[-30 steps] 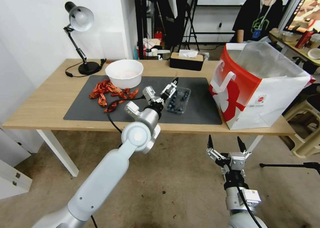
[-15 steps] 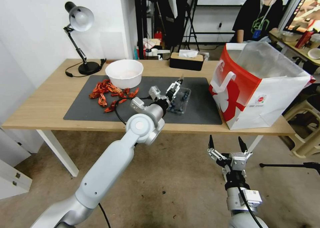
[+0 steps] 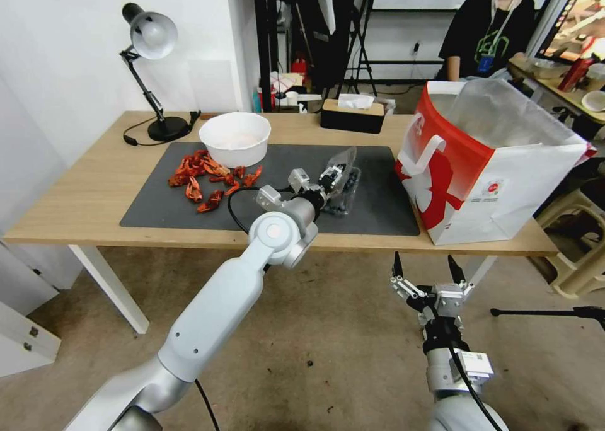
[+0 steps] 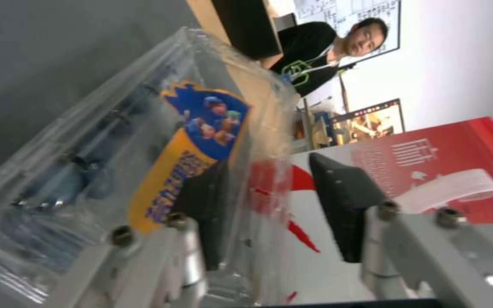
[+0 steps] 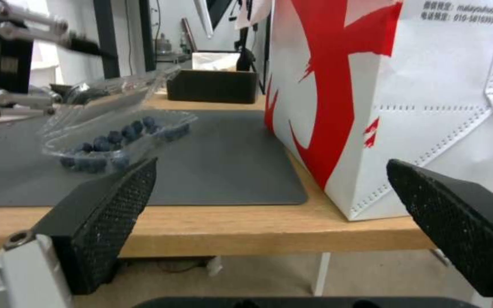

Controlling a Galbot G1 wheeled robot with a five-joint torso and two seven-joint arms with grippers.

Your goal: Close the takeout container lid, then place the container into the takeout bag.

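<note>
The takeout container is sitting on the grey mat on the tabletop, its lid standing half-raised. The left claw, fingers parted, is straddling the lid's edge. The takeout bag is standing nearby. The right claw is held wide open in front of the table, slightly above the tabletop.

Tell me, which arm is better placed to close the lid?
Left. The left gripper is already at the raised lid; the right gripper is open in front of the table edge.
</note>
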